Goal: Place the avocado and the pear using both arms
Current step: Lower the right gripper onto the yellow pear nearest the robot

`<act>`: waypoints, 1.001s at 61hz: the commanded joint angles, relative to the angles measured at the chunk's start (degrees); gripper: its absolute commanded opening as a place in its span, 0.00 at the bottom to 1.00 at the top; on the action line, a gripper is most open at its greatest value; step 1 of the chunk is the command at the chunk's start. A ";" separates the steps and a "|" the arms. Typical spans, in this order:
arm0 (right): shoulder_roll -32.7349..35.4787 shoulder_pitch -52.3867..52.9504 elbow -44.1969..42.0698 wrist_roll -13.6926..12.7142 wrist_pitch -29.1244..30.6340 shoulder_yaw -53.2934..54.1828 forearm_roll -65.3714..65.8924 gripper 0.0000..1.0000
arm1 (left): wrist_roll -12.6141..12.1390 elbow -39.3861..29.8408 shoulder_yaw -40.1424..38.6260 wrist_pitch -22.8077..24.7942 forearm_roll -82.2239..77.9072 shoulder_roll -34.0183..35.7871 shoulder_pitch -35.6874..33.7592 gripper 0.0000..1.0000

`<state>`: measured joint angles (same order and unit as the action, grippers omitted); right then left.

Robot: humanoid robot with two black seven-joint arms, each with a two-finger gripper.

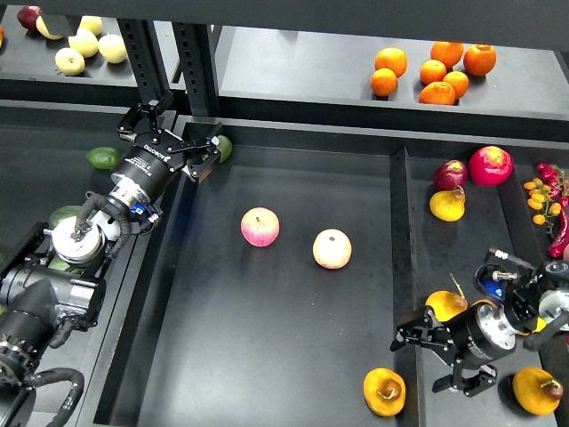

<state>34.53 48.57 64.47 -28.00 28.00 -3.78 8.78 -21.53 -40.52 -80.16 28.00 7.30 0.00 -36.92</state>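
The dark green avocado (224, 148) sits beside my left gripper (215, 151), which is open and empty, at the far left corner of the centre tray (267, 338). Only part of the avocado shows. The orange-yellow pear (384, 391), brown stem in a dark dimple, lies on the tray floor at the near right corner. My right gripper (423, 363) is open and empty just to the right of the pear, over the tray's right wall, fingers pointing left and apart from it.
Two pink-and-yellow apples (260, 227) (332, 248) lie mid-tray. The right bin holds more pears (447, 205) (536, 390), red fruit (490, 165) and chillies. Lighter avocados (104, 157) lie in the left bin. Oranges (433, 69) and pale apples (84, 43) are on the back shelf.
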 commanded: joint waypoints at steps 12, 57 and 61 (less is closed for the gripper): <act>-3.24 -1.02 -2.07 0.00 0.00 0.09 0.80 1.00 | -0.01 0.00 0.00 0.00 -1.15 0.00 -0.17 0.99; -5.61 -3.13 -5.06 0.00 0.00 0.26 2.21 0.95 | 0.08 0.00 0.00 0.00 -1.15 0.00 -0.17 0.99; -6.05 -3.13 -5.32 0.00 0.00 0.26 2.21 0.95 | 0.08 0.00 0.00 0.00 -1.15 0.00 -0.17 0.99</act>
<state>29.02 45.44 59.54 -28.00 28.00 -3.51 10.89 -21.44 -40.52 -80.15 28.00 6.15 0.00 -37.09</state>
